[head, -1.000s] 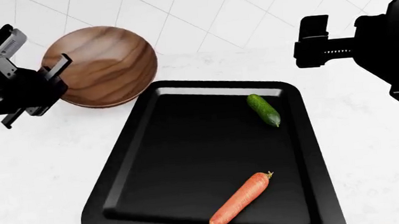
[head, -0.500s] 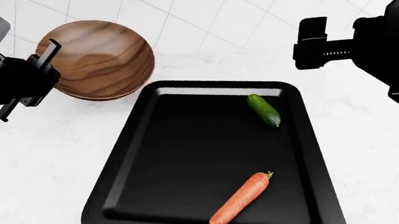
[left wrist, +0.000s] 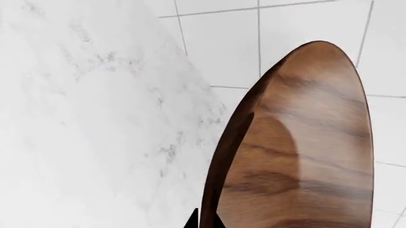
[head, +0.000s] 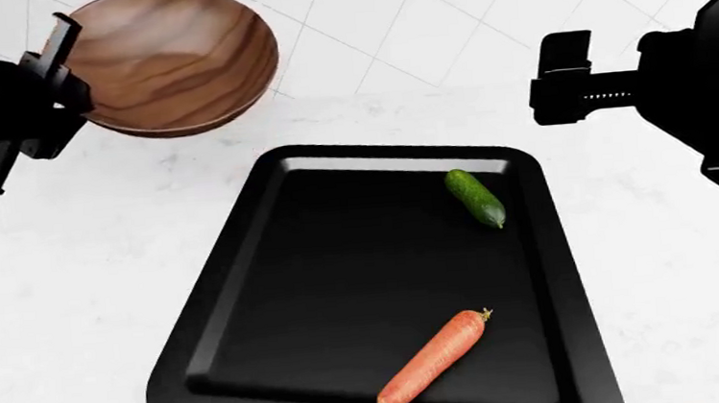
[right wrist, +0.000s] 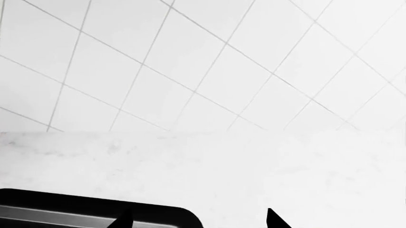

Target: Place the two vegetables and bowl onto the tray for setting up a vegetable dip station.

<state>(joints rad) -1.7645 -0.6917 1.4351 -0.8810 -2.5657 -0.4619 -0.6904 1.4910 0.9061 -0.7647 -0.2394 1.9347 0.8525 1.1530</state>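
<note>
The bowl (head: 168, 61) hangs tilted in the air beyond the tray's far left corner, clear of the table (head: 70, 282), with its hollow turned toward the head camera. The left pincer (head: 52, 76) pinches its near-left rim; in the left wrist view the bowl (left wrist: 298, 156) fills the right part of the frame, and the dark fingertips at the bottom edge appear to straddle the rim, though only their tips show. The carrot (head: 433, 359) already lies in the tray's near right part and the cucumber (head: 475, 197) near its far right corner, well apart from each other. The tray (head: 213, 300) is bare across its left and middle.

So the step in hand is carrying the bowl over, the last item outstanding. The next move calls for swinging it toward the tray's open left-centre area, levelling it, lowering it until the base sits flat inside the rim, and only then letting go, keeping clear of both vegetables.

The right pincer (right wrist: 197, 218) hangs spread and holding nothing, above the table beyond the tray's far edge.

Compared with a second ago, the bowl has risen and moved farther from the tray, lifted off the table by the left arm; the vegetables, tray and right arm have not shifted.
</note>
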